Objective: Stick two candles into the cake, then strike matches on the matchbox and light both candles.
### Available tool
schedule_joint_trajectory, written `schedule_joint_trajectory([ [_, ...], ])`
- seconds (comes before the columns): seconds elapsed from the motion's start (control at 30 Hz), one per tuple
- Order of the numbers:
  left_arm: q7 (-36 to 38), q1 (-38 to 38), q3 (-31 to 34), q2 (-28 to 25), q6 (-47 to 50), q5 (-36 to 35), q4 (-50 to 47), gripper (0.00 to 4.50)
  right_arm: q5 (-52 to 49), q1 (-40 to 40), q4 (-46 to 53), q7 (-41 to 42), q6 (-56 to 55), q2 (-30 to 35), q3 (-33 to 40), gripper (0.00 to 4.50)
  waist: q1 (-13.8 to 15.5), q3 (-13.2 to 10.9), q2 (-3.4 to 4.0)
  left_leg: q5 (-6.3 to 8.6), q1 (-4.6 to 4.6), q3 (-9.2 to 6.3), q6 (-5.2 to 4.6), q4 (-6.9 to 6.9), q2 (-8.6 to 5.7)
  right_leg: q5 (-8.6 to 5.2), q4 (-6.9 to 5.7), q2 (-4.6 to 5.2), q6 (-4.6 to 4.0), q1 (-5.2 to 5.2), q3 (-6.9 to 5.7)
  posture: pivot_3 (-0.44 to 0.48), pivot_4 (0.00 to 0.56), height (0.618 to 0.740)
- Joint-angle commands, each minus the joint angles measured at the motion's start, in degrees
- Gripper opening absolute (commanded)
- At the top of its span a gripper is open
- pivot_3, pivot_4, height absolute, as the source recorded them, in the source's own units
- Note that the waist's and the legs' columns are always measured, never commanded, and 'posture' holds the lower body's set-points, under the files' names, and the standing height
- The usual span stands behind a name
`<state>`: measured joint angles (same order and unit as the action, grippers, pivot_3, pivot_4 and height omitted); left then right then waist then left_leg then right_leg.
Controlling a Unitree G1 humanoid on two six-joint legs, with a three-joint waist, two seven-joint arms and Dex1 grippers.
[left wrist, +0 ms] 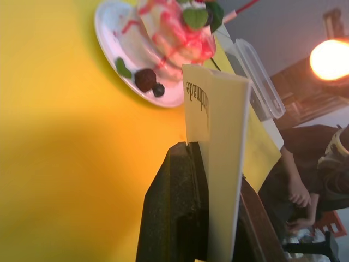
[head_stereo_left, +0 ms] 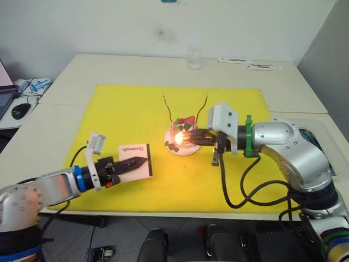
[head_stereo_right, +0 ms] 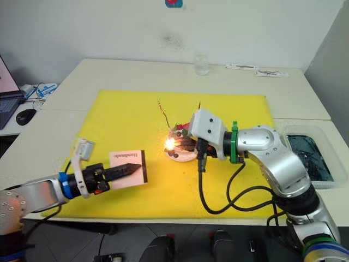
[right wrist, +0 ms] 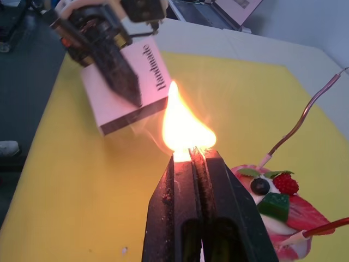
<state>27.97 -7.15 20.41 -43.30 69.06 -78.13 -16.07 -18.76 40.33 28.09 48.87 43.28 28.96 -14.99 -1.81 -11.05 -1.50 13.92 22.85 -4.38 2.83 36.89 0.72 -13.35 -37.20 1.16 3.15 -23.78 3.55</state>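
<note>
The cake (head_stereo_left: 183,141) stands on its white plate (left wrist: 109,28) in the middle of the yellow mat. Two thin wavy candles rise from it, one (head_stereo_left: 167,108) on the left and one (head_stereo_left: 203,108) on the right; neither tip shows a flame. My right gripper (right wrist: 191,155) is shut on a burning match (right wrist: 185,148), whose flame (head_stereo_left: 177,138) sits low at the cake's left side. My left gripper (head_stereo_left: 137,162) is shut on the white matchbox (left wrist: 218,158), holding it just above the mat to the left of the cake.
A yellow mat (head_stereo_left: 131,109) covers the table's middle. A clear glass (head_stereo_left: 194,58) and flat white items (head_stereo_left: 264,66) sit at the far edge. A clear bin (head_stereo_right: 313,155) stands at the right, a mouse (head_stereo_left: 20,111) at the left. A person (left wrist: 294,188) sits nearby.
</note>
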Motion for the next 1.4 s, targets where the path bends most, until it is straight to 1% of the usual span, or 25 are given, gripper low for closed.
schedule_joint_trajectory([
  [0.03,0.88,-1.18,-1.2,0.84,-1.79,0.59,-2.46,0.0,0.8,2.52,-0.09,-3.96,1.16,-2.77,-0.64,0.03,-0.04,0.0,0.0,0.0,0.01,0.0,0.0,-0.02,0.01,0.0,0.0,0.0,0.0,-0.03,0.0,0.0,0.15,0.74],
  [0.1,0.94,-1.42,-1.84,1.33,-2.13,0.63,-2.45,0.0,1.62,3.66,-0.99,-6.38,1.8,-5.04,-1.45,0.03,-0.06,0.0,0.0,0.0,0.0,0.0,0.0,-0.08,0.01,0.16,-0.01,-0.01,-0.27,-0.05,-0.01,0.0,0.15,0.74],
  [0.23,1.31,-1.94,-3.02,1.88,-2.63,1.5,-2.07,0.0,3.75,6.1,-4.35,-10.32,1.82,-8.71,-2.08,0.03,-0.1,0.0,0.0,0.0,0.08,0.04,0.0,-0.12,0.01,0.17,-0.05,-0.02,-0.27,-0.22,0.01,0.0,0.15,0.74],
  [0.4,1.66,-2.5,-3.8,2.42,-3.05,1.9,-1.75,0.0,6.39,8.32,-8.68,-13.74,-0.06,-11.85,-2.41,0.03,-0.16,0.0,0.0,0.0,0.07,0.06,0.0,-0.1,0.02,0.19,-0.09,-0.02,-0.26,-0.22,0.01,0.0,0.15,0.74],
  [0.67,2.68,-2.24,-4.37,2.72,-3.41,2.79,-1.66,0.0,10.85,9.67,-13.36,-17.69,-4.88,-15.86,-3.25,0.03,-0.25,0.0,0.0,0.0,0.08,0.08,0.0,-0.12,0.02,0.18,-0.1,-0.03,-0.27,-0.25,0.02,0.0,0.15,0.74],
  [0.93,3.35,-2.04,-4.54,3.1,-3.72,3.42,-1.81,0.0,13.75,10.65,-16.96,-18.28,-9.09,-17.42,-3.06,0.03,-0.27,0.0,0.01,0.0,0.07,0.08,0.0,-0.11,0.02,0.19,-0.11,-0.03,-0.27,-0.25,0.02,0.0,0.15,0.74],
  [1.4,4.33,-2.22,-4.69,3.51,-4.06,4.21,-1.59,0.0,15.79,11.46,-20.01,-17.25,-12.12,-17.21,-2.94,0.03,-0.28,0.0,0.01,0.0,0.07,0.08,0.0,-0.12,0.02,0.19,-0.11,-0.03,-0.27,-0.25,0.02,0.0,0.15,0.74],
])
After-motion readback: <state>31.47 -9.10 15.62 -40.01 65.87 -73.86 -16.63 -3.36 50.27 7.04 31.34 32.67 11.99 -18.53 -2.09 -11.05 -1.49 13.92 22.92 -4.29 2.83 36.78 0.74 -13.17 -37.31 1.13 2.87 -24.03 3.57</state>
